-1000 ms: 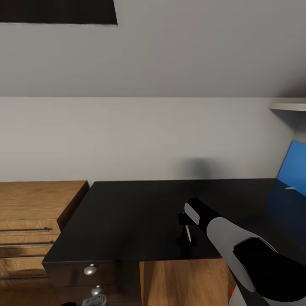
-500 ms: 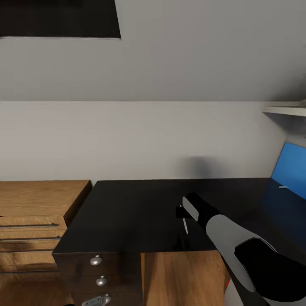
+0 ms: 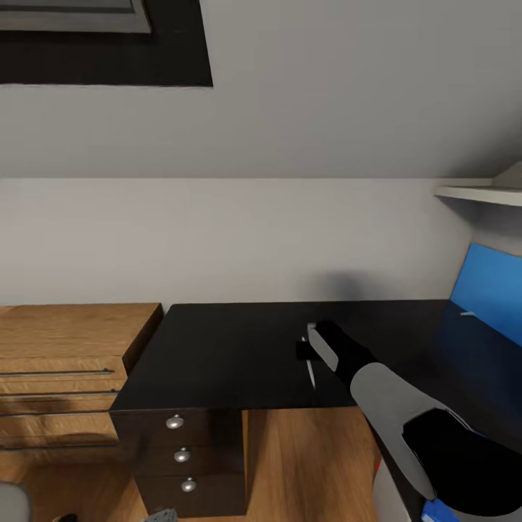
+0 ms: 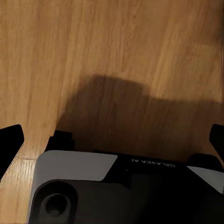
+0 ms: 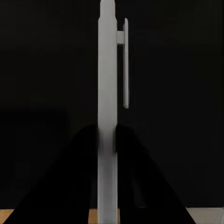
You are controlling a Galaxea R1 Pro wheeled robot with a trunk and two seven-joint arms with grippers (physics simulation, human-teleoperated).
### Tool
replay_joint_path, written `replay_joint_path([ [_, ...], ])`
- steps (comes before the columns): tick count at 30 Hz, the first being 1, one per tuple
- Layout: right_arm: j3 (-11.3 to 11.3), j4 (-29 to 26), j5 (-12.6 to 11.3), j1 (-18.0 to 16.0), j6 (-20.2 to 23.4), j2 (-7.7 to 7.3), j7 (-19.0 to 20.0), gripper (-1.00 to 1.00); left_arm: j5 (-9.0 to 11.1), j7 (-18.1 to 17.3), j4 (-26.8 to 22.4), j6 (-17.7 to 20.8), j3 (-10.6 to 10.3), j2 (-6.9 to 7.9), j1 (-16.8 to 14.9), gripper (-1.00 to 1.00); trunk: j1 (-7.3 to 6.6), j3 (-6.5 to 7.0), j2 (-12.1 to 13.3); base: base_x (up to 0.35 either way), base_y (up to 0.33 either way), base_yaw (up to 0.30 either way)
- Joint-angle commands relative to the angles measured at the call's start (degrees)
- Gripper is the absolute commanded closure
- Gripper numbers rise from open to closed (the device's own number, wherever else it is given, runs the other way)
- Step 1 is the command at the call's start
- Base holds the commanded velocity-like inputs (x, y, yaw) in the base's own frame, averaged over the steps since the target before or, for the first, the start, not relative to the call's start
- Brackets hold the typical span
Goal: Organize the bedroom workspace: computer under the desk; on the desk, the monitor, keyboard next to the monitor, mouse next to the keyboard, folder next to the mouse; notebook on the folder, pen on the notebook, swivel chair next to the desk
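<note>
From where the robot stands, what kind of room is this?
Probably a home study corner or bedroom: a long black desk with knobbed drawers, a wooden chest of drawers beside it, a plain wall and wood flooring.

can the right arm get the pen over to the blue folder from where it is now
Probably yes. The right gripper, jaws shut on the pen, hangs over the black desk, and the blue folder sits at the desk's right end with bare desktop between. How far the arm must stretch is hard to judge.
</note>
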Motion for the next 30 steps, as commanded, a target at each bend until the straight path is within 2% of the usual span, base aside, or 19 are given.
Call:
replay_joint_path([
  [1,0.4,-0.5,-0.7,0.0,0.1,-0.05,-0.4,1.00,0.6,0.5,0.2,-2.1,-0.3,0.08,0.0,-1.00,-0.23,0.12,0.4,-0.012,0.000,0.000],
  [4,0.4,-1.2,-0.7,0.0,0.2,-0.06,-0.5,1.00,0.6,0.4,1.7,-6.6,-0.5,-0.01,0.0,-1.00,-0.89,0.68,1.6,-0.008,0.000,-0.028],
  [5,0.1,-1.5,-0.7,0.1,0.6,-0.09,-0.5,1.00,0.6,0.3,5.1,-12.8,-1.6,-0.17,0.0,-1.00,-1.11,0.91,2.0,-0.002,0.000,-0.175],
  [7,-0.4,-1.6,-0.8,0.1,0.8,-0.12,-0.5,1.00,0.6,0.3,6.6,-15.6,-2.2,-0.21,0.0,-1.00,-1.55,1.37,2.8,-0.001,0.000,-0.191],
  [8,-1.0,-1.6,-0.7,0.1,1.0,-0.13,-0.5,1.00,0.6,0.3,8.0,-18.6,-2.9,-0.23,0.0,-1.00,-1.77,1.60,3.2,-0.001,0.000,-0.208],
  [9,-1.9,-1.6,-0.7,0.1,1.2,-0.17,-0.5,1.00,0.7,0.2,11.0,-24.2,-4.2,-0.26,0.0,-1.00,-1.99,1.83,3.6,0.000,0.000,-0.221],
  [14,-2.6,-1.6,-0.7,0.1,1.6,-0.60,-0.5,1.00,0.7,0.2,15.4,-31.8,-5.5,-0.27,0.0,-1.00,-3.08,3.01,5.6,-0.005,0.000,-0.229],
  [21,-3.1,-1.7,-0.8,0.1,2.2,-1.32,-0.5,1.00,0.7,0.2,17.0,-34.9,-5.8,-0.29,0.0,-1.00,-4.62,4.66,8.4,-0.224,0.000,-0.239],
  [26,-3.3,-1.7,-0.7,0.1,2.2,-1.44,-0.5,1.00,0.7,0.2,17.1,-35.2,-5.7,-0.34,0.0,-1.00,-5.72,5.84,10.4,-0.328,0.000,-0.241],
  [30,-3.3,-1.6,-0.7,0.1,2.2,-1.49,-0.5,1.00,0.8,0.2,17.2,-35.3,-5.7,-0.36,0.0,-1.00,-6.38,6.61,11.6,-0.109,0.000,-0.241],
])
